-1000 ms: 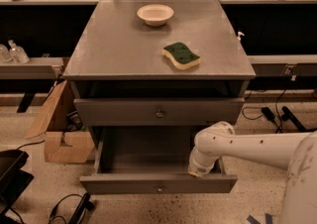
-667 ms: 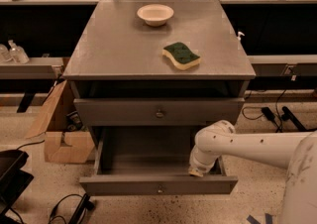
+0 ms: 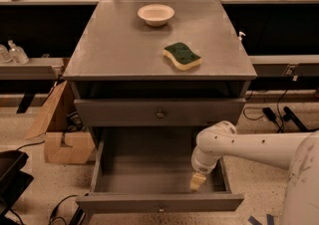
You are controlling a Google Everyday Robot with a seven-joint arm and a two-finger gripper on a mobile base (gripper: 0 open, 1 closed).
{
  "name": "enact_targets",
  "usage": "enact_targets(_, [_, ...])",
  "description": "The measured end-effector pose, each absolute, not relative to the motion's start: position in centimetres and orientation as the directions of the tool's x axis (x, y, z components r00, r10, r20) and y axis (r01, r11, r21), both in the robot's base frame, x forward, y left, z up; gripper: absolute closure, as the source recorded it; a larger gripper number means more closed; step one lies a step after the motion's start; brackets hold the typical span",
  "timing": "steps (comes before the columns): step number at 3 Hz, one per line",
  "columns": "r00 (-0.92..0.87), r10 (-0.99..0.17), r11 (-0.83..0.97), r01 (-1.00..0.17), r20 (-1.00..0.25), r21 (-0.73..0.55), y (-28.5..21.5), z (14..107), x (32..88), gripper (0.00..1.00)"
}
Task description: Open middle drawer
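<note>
The middle drawer [image 3: 159, 203] stands pulled out from the grey cabinet. It has a low front panel with a small round knob [image 3: 160, 208], and its deep grey box is empty. My gripper [image 3: 198, 180] hangs down inside the drawer box at its right side, close to the right wall and just behind the front panel. The white arm [image 3: 249, 144] reaches in from the right.
Above the open drawer is a shut grey drawer [image 3: 159, 113] with a knob. On the cabinet top [image 3: 114, 50] lie a white bowl [image 3: 156, 14] and a green-and-yellow sponge [image 3: 182, 56]. A cardboard box [image 3: 60, 134] stands on the floor at the left, and cables lie at the right.
The middle drawer has slid further out toward the camera. My gripper has stayed roughly in place inside it.
</note>
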State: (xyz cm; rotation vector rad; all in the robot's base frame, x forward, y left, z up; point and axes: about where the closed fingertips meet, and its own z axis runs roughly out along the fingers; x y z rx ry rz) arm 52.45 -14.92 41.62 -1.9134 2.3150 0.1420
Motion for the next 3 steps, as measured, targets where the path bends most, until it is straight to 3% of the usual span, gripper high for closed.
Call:
enact_targets(1, [-0.184, -0.969, 0.189, -0.982, -0.163, -0.010, -14.90, 41.47, 52.33, 0.18])
enact_targets(3, [-0.197, -0.965, 0.200, -0.980, -0.171, -0.001, -15.19, 40.65, 51.97, 0.65])
